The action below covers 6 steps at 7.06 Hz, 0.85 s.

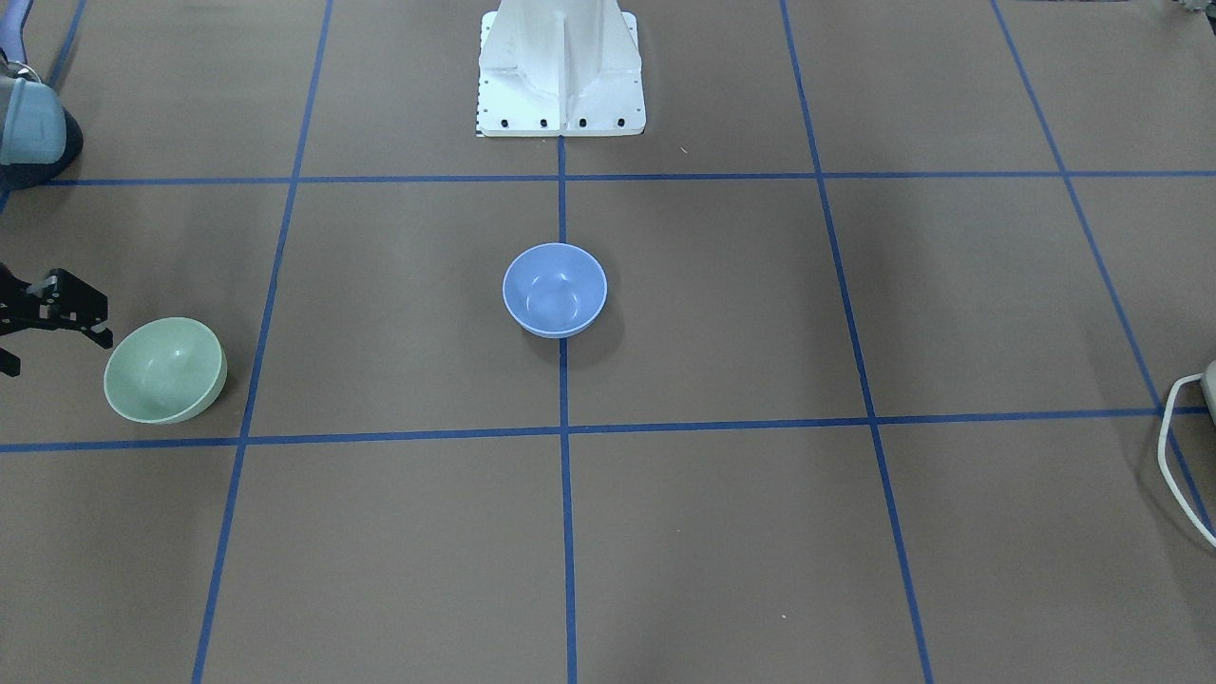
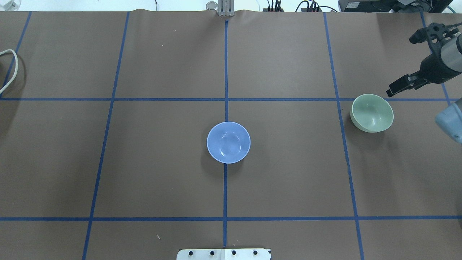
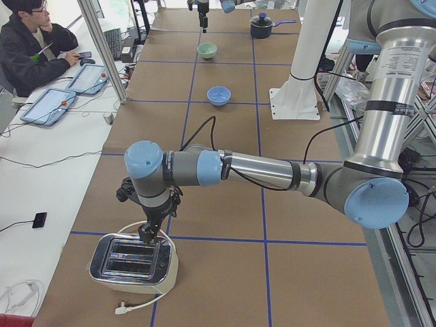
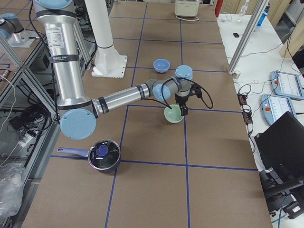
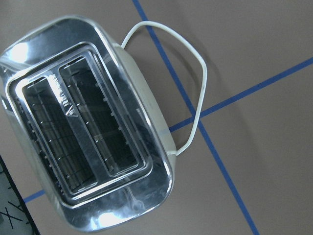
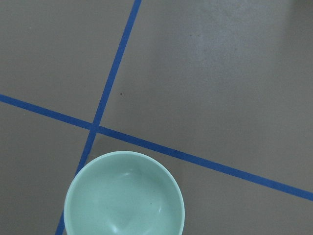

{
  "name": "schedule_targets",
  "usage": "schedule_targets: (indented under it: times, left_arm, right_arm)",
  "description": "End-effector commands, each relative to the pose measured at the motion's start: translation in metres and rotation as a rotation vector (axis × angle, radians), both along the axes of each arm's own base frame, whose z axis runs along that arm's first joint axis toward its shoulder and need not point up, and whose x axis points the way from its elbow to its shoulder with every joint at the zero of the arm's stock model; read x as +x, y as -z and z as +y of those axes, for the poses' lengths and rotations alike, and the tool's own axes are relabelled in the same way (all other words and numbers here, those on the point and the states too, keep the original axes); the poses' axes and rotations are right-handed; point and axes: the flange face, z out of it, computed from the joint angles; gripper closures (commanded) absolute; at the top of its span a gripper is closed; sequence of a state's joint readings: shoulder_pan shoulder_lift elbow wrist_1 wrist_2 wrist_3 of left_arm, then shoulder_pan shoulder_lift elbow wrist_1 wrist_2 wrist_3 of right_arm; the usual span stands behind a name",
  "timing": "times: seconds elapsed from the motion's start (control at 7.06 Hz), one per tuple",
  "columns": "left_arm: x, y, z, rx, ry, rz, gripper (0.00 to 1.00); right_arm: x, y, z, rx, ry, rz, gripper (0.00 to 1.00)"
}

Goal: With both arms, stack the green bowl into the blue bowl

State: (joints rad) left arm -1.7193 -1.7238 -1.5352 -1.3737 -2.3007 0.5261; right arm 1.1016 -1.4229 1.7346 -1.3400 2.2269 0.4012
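Observation:
The mint-green bowl (image 2: 372,113) stands upright on the table's right side, also seen at the left in the front view (image 1: 163,370) and from the right end (image 4: 174,114). The periwinkle-blue bowl (image 2: 228,142) sits upright and empty at the table's centre, on the middle tape line (image 1: 555,290). My right gripper (image 1: 52,348) hovers open just beside the green bowl's outer rim, holding nothing; the right wrist view looks down on that bowl (image 6: 124,196). My left gripper (image 3: 151,231) hangs over a toaster far from both bowls; it is open.
A chrome toaster (image 5: 88,132) with a white cord stands at the table's left end. A dark pot with a lid (image 4: 103,155) sits near the right end. The white pedestal (image 1: 560,71) rises at the robot's side. An operator (image 3: 34,48) sits beside the table.

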Motion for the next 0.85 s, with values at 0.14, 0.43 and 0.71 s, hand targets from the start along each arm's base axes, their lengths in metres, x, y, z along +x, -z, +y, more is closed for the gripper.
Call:
schedule_targets:
  times: [0.14,0.43,0.71]
  left_arm:
    - [-0.005,-0.007,0.009,-0.103,0.126,0.079,0.01]
    - [-0.005,-0.007,0.009,-0.103,0.126,0.079,0.01]
    - [-0.003,-0.018,0.018,-0.082,0.128,0.077,0.01]
  right_arm:
    - [-0.048,-0.073,-0.002,0.044,0.009,-0.003,0.02]
    - [-0.056,-0.088,0.0,0.028,0.02,0.006,0.5]
    - [-0.057,-0.086,0.001,0.023,0.027,-0.006,1.0]
